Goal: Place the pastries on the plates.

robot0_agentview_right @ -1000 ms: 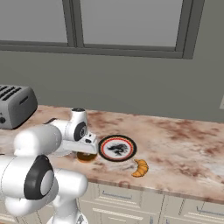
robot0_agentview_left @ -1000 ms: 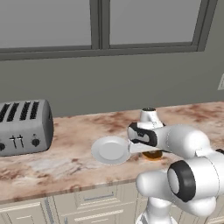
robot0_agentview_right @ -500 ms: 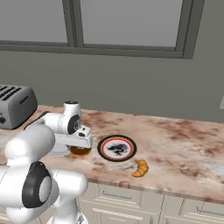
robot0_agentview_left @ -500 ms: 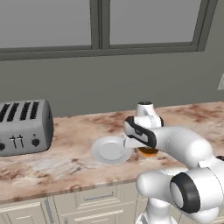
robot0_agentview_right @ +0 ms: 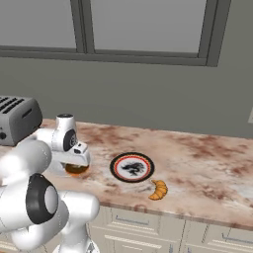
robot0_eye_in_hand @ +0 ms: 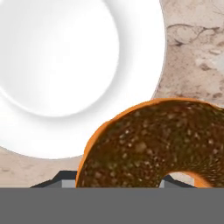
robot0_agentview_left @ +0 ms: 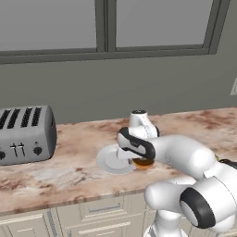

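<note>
A: What is closest to us?

B: The cupboard fronts [robot0_agentview_right: 148, 234] under the surface [robot0_agentview_right: 207, 168]. Just past the front edge lies the croissant [robot0_agentview_right: 158, 189], a small golden curl, flat on the brown stone

A: And right behind it?

B: The plate with the black and red rim [robot0_agentview_right: 132, 167]. It has a white middle with a dark picture on it. The croissant is just beside it but does not touch it

A: Where is the donut?

B: The donut [robot0_agentview_left: 142, 163] is at the end of the arm, by the edge of the white plate [robot0_agentview_left: 111, 159]. In the hand view the donut [robot0_eye_in_hand: 153, 144] is very near, brown on top and orange on the side. Its top edge covers a bit of the rim of the white plate [robot0_eye_in_hand: 65, 74], and most of it is over the stone

A: What is the tool doing?

B: The tool [robot0_agentview_left: 141, 159] is pinching the donut. Its tips are tucked under the hand, so I cannot see them well. I cannot tell if the donut touches the plate or hangs just above it

A: How far apart are the two plates?

B: They are near each other, side by side, with the donut between them

A: What is farther back?

B: A grey toaster [robot0_agentview_left: 25, 134] stands off to the left, well apart from the plates. Behind it all is a grey wall [robot0_agentview_left: 139, 92] with a window [robot0_agentview_left: 106, 23] on top
</note>
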Tool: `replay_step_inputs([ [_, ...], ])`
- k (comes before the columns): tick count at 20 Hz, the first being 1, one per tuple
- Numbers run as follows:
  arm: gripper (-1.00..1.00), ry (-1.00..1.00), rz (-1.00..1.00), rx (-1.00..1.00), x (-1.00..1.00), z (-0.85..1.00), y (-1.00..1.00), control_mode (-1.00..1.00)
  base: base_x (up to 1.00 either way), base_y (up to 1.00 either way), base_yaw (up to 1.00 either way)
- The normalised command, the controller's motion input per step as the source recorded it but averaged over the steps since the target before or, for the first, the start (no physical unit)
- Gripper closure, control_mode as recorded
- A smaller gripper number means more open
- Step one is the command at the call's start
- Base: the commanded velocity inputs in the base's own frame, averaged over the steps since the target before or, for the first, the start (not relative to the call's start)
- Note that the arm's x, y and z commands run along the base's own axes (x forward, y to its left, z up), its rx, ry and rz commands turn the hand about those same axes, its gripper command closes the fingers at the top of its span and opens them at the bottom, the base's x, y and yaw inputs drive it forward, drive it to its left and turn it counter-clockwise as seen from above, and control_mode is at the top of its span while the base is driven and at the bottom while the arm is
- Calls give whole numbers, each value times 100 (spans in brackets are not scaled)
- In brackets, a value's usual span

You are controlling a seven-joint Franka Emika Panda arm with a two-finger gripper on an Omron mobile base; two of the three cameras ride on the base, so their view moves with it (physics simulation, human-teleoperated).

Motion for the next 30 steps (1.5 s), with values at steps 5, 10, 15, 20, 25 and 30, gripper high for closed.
replay_step_inputs([
  [5,100,0,0,0,23,0,49,-100,0,0,0],
  [10,100,0,0,0,28,0,35,-100,0,0,0],
  [15,100,0,0,-1,26,0,32,-100,0,0,0],
  [20,100,0,0,0,11,-3,14,-100,0,0,0],
  [25,100,0,0,0,0,-14,0,-100,0,0,0],
  [30,100,0,0,0,0,-24,0,-100,0,0,0],
])
